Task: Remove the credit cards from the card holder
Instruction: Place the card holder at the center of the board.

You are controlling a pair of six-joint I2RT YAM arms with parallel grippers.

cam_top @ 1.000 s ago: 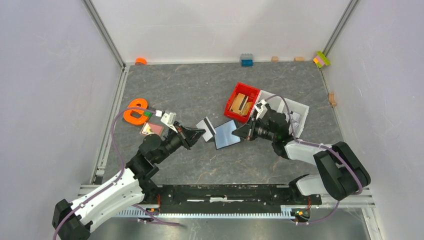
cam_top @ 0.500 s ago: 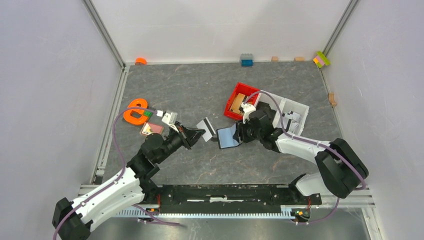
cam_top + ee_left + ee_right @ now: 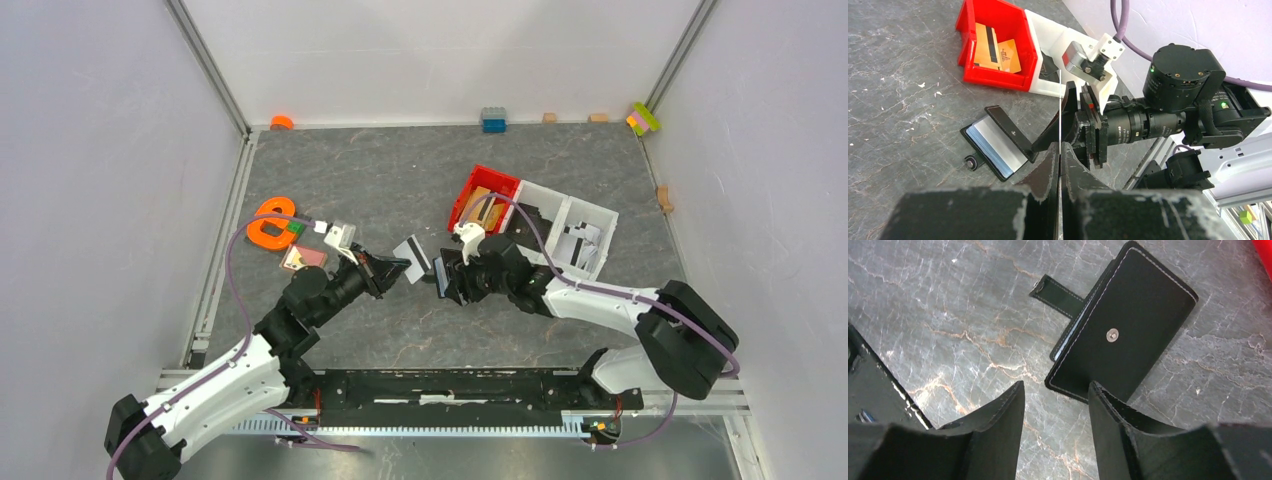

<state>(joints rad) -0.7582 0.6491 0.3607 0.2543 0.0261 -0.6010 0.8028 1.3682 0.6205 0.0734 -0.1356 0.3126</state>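
Observation:
My left gripper [image 3: 397, 267] is shut on a greyish-white credit card [image 3: 414, 254] with a dark stripe and holds it above the table. From the left wrist that card [image 3: 1060, 112] shows only as a thin edge between the pressed fingertips. The black card holder [image 3: 994, 144] lies on the table with its cover half raised and pale blue-grey cards showing inside. My right gripper [image 3: 1055, 388] hangs open just above the card holder [image 3: 1122, 335], a fingertip touching the raised cover; its snap strap [image 3: 1057, 291] sticks out. A pinkish-copper card [image 3: 306, 257] lies flat at the left.
A red bin [image 3: 463, 197] with tan flat pieces stands behind the holder, and a white divided bin [image 3: 592, 212] adjoins it on the right. An orange ring-shaped piece [image 3: 270, 222] lies at the left. Small blocks line the back wall.
My right gripper has swung left over the card holder and opened. The holder's cover, spread flat before, now stands partly folded over. The left arm with its card has stayed put.

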